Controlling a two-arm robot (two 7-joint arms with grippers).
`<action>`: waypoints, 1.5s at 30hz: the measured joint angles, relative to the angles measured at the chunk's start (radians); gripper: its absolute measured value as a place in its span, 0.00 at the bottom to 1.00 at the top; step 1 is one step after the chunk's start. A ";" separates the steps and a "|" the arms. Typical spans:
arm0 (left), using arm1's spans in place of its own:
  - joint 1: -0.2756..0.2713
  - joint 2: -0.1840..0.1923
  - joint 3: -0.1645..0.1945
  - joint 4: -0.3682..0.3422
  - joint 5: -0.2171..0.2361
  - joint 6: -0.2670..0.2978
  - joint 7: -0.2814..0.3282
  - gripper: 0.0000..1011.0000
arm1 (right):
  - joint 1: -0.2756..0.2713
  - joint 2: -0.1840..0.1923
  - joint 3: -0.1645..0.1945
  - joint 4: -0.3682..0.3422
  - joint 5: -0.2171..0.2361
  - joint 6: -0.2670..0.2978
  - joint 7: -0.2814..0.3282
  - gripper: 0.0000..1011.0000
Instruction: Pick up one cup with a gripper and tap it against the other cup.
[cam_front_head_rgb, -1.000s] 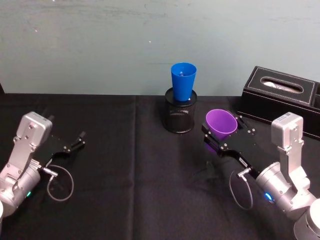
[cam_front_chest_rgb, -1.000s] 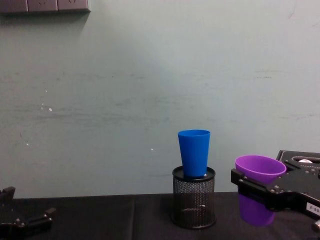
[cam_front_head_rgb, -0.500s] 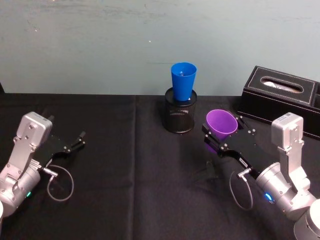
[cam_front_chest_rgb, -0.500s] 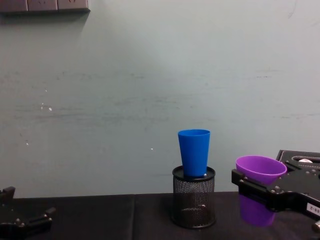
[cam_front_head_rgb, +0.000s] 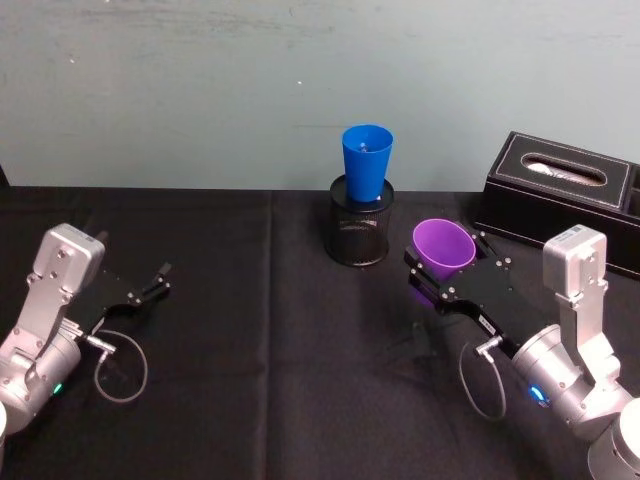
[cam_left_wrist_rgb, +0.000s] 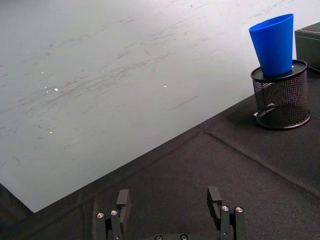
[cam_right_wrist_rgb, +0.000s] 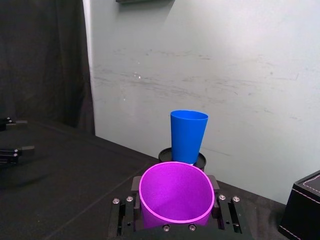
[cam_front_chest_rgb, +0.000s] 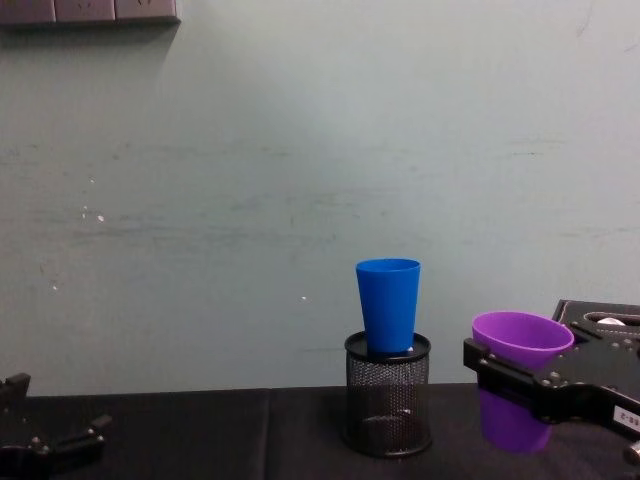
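Half done: our right claw (cam_front_head_rgb: 440, 272) holds the tapered purple plastic tumbler (cam_front_head_rgb: 442, 248) aloft near the untapped tall blue plastic tumbler (cam_front_head_rgb: 366, 160); left claw (cam_left_wrist_rgb: 169, 192) idles wide.

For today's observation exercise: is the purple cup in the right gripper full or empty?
Empty. The right wrist view looks into the purple cup, clamped in the right gripper, showing bare inner walls.
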 joint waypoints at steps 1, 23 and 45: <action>0.000 0.000 0.000 0.000 0.000 0.000 0.000 1.00 | 0.000 0.000 0.000 0.000 0.000 0.000 0.000 0.75; 0.000 0.000 0.000 0.000 0.000 0.000 0.000 1.00 | 0.000 0.000 0.000 0.000 0.000 0.000 -0.001 0.75; 0.000 0.000 0.000 0.000 0.000 0.000 0.000 1.00 | 0.013 -0.003 0.006 -0.021 0.025 0.020 0.017 0.75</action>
